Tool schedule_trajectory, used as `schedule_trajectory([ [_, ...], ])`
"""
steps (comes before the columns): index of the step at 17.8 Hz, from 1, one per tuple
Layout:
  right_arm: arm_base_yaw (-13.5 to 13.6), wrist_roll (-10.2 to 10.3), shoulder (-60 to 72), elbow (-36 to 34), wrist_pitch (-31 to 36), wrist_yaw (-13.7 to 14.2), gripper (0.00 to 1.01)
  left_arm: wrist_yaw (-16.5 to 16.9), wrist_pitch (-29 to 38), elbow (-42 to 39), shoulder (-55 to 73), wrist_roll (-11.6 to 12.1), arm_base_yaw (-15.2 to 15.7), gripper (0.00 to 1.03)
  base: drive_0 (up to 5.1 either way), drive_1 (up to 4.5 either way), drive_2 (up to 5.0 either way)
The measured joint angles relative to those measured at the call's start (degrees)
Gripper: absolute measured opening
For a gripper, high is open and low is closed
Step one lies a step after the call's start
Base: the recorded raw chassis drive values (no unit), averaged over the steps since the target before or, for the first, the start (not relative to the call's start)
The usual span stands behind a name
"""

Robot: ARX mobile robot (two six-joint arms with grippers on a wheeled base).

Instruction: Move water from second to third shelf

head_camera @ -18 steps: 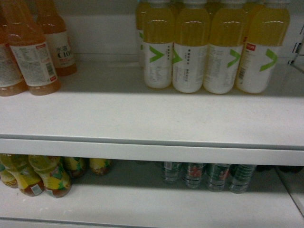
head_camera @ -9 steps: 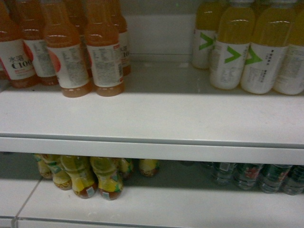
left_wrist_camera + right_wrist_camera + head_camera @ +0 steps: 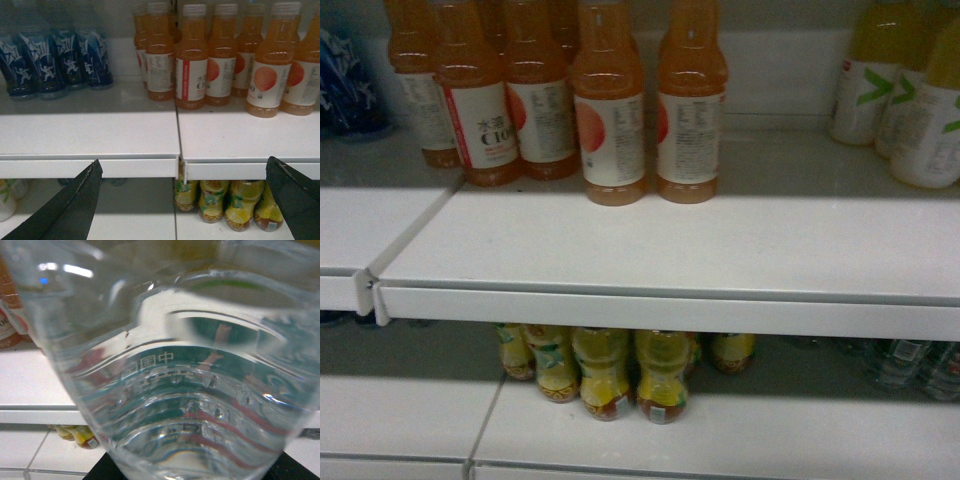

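Observation:
A clear ribbed water bottle (image 3: 170,390) fills the right wrist view, very close to the lens, with green and red label colours showing through it. My right gripper (image 3: 195,469) is shut on it; only dark bits of the jaws show along the bottom edge. More water bottles (image 3: 910,365) stand on the lower shelf at the far right of the head view. My left gripper (image 3: 183,162) is open and holds nothing, its two dark fingers (image 3: 75,205) spread wide in front of the shelf edge (image 3: 125,166). Neither gripper shows in the head view.
Orange drink bottles (image 3: 610,110) stand on the upper shelf (image 3: 670,250), with yellow-green bottles (image 3: 910,100) at the right and blue bottles (image 3: 55,60) to the left. Small yellow tea bottles (image 3: 605,375) stand on the lower shelf. A seam (image 3: 370,290) divides two shelf boards.
The head view has swung left along the shelves: the orange bottles went from the left edge to the middle, and the yellow-green bottles and the water went to the far right.

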Motion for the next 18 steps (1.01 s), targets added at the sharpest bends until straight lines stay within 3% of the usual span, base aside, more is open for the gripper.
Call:
schedule_trajectory([
  [18, 0.0, -0.02, 0.02, -0.02, -0.15, -0.13, 0.4, -0.02, -0.02, 0.0, 0.0, 0.0, 0.0, 0.98, -5.1, 2.36, 2.4],
])
